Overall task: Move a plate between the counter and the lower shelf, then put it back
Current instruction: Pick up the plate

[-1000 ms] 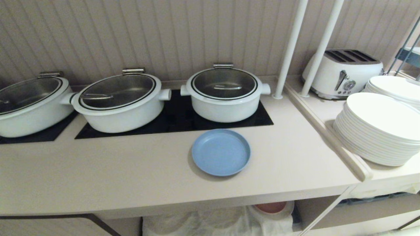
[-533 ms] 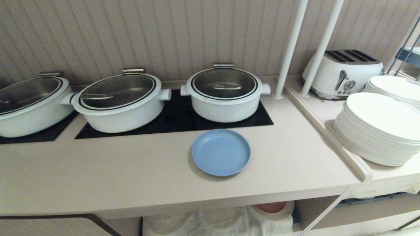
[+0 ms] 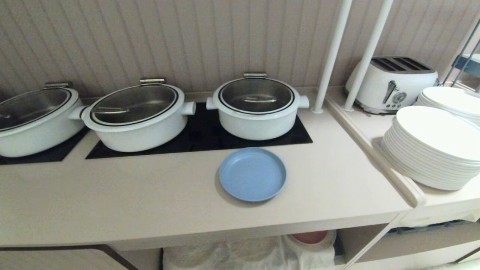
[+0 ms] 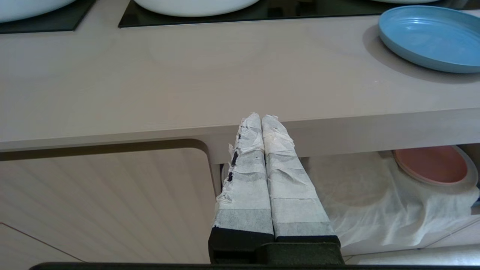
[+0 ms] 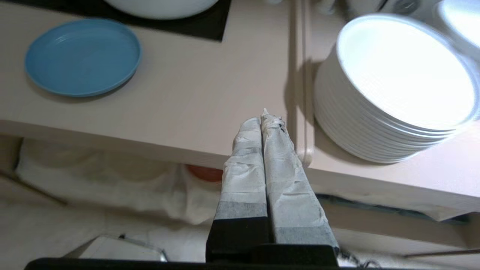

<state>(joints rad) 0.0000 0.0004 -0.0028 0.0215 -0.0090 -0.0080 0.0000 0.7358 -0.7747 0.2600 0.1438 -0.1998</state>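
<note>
The small round matte light-blue plate was recorded lying flat on the long pale-beige worktop, at centre frame in the head view, just in front of the black glass hob panel and near the white lidded pot behind it. No arm was visible in the head view.

The right pincer was seen shut, its tape-wrapped fingers pressed together with nothing held, poised by the worktop's front edge with the plate at upper left of its wrist frame. The left pincer was likewise shut and empty, below the worktop's front edge.

Risks noted, as judgement:
- The plate's rim was low and it lay flat; a shut pincer could only push it. If the jaws were not opened before approach, the plate would likely be slid towards the hob or the pot.
- The stack of large white plates stood just beside the right pincer; a wide swing could strike it.
- The lower shelf carried a wrinkled white cloth and a pink plate; the blue plate could be set down tilted on the folds or collide with the pink one.
- The thick worktop edge could be struck on the way down.
</note>
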